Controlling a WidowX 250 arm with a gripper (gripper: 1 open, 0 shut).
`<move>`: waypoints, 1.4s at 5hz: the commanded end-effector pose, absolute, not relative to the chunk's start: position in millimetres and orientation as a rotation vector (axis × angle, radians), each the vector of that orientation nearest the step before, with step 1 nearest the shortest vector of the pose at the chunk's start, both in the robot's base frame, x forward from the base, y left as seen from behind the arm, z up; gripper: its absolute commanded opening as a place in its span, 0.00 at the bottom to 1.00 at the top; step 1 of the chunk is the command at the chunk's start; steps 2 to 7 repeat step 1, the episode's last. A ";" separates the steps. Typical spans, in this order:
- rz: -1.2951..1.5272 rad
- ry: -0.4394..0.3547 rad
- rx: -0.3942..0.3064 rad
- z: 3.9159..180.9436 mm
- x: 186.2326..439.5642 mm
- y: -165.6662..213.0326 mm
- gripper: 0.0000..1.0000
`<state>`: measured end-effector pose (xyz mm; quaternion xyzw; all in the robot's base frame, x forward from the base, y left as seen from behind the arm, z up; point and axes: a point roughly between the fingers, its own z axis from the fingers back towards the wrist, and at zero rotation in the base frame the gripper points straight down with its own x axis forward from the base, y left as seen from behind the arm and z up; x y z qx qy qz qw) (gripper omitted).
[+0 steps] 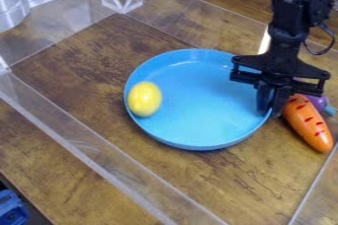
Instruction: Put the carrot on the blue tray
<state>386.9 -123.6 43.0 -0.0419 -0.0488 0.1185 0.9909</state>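
My gripper (275, 99) is closed on the tray's (185, 120) right rim. The carrot (307, 122) lies just beside it on the desk (79, 81), apparently touching the rim; I should open, center over its middle.

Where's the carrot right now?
In the camera view the carrot lies on the wooden table at the right edge, just outside the blue tray's rim, beside the pincer.
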 end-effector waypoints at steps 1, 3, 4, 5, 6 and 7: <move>0.195 -0.164 -0.130 82.4 389.5 -140.3 0.00; 0.195 -0.164 -0.130 82.4 389.5 -140.3 0.00; 0.195 -0.164 -0.130 82.4 389.5 -140.3 0.00; 0.195 -0.164 -0.130 82.4 389.5 -140.3 0.00; 0.195 -0.164 -0.130 82.4 389.5 -140.3 0.00; 0.195 -0.164 -0.130 82.4 389.5 -140.3 0.00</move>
